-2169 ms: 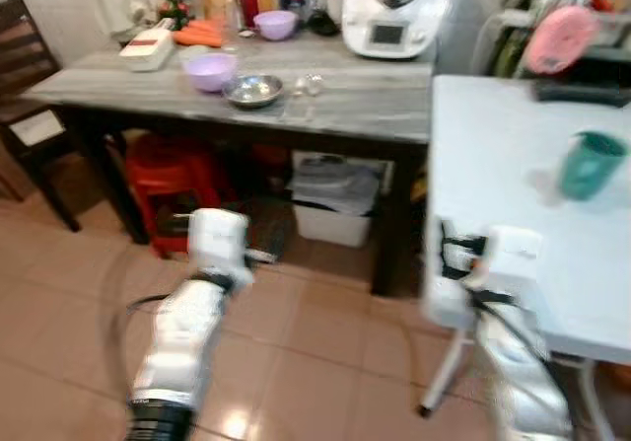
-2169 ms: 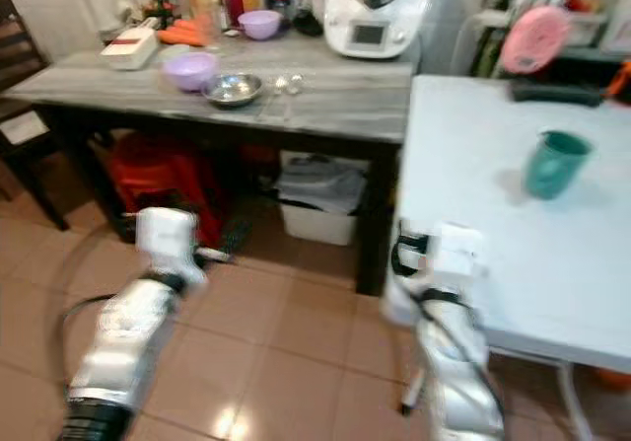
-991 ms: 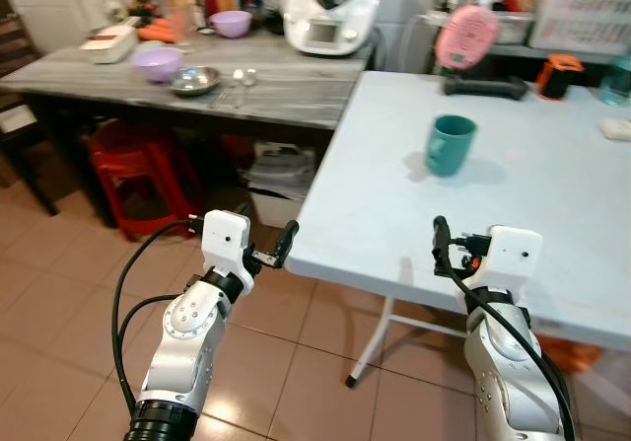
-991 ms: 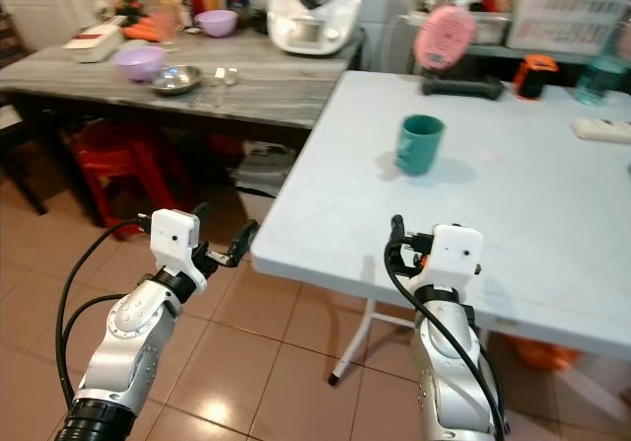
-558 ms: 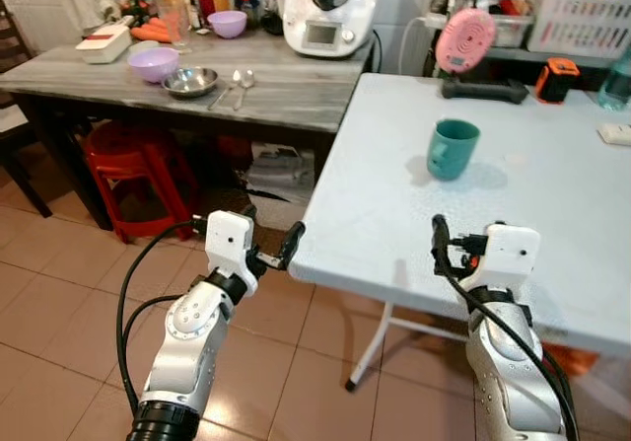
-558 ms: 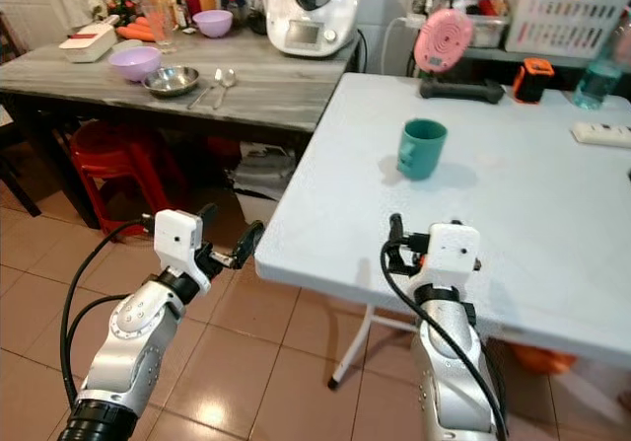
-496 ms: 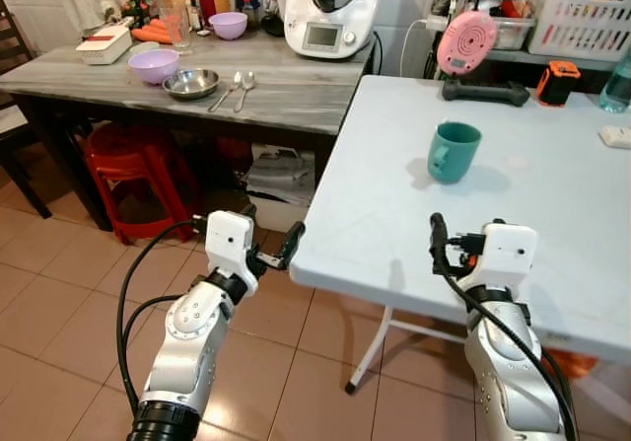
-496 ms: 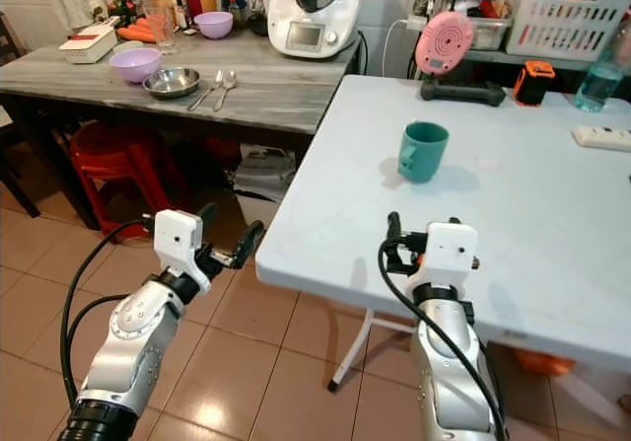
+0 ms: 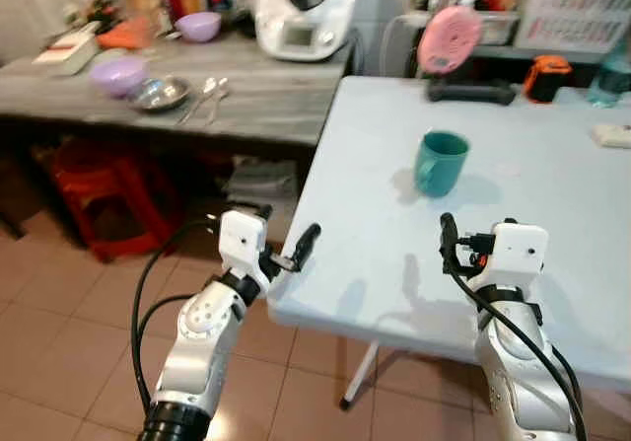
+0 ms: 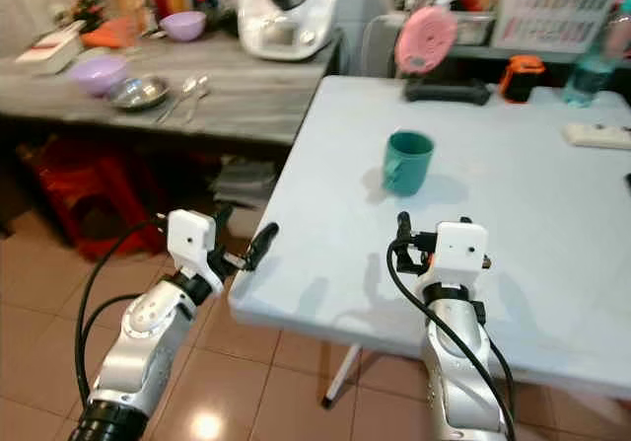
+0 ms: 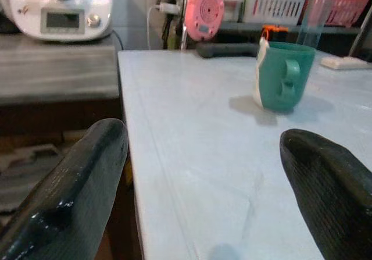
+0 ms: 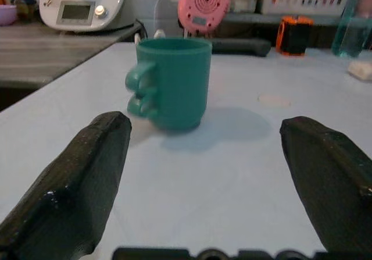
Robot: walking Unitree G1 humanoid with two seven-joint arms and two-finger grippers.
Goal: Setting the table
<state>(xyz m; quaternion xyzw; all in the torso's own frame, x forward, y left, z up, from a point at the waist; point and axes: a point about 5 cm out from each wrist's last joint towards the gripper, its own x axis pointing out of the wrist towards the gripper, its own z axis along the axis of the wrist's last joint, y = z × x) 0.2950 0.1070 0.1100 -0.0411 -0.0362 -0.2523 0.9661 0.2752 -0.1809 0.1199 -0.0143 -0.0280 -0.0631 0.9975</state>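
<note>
A teal mug [image 9: 439, 163] stands upright on the pale blue table [image 9: 552, 214], handle toward my left. My left gripper [image 9: 299, 247] hovers open at the table's near left corner, with nothing between its fingers. In the left wrist view the mug [image 11: 280, 75] sits far ahead, to one side of the open left gripper [image 11: 200, 135]. My right gripper [image 9: 448, 238] is open over the table's front part, a short way in front of the mug. In the right wrist view the mug [image 12: 174, 82] stands just ahead between the two black fingers [image 12: 81, 184].
To the left is a grey wooden table [image 9: 266, 101] with a purple bowl [image 9: 116, 71], a steel bowl [image 9: 160, 93], two spoons [image 9: 204, 94] and a white kitchen machine [image 9: 296, 12]. A red stool [image 9: 94, 180] stands beneath it. A pink round device [image 9: 449, 36] stands behind the mug.
The camera has shifted and the picture is slightly blurred; the pale table sits closer. My left gripper now reaches the table's corner. Both grippers stay open, and the mug has not moved.
</note>
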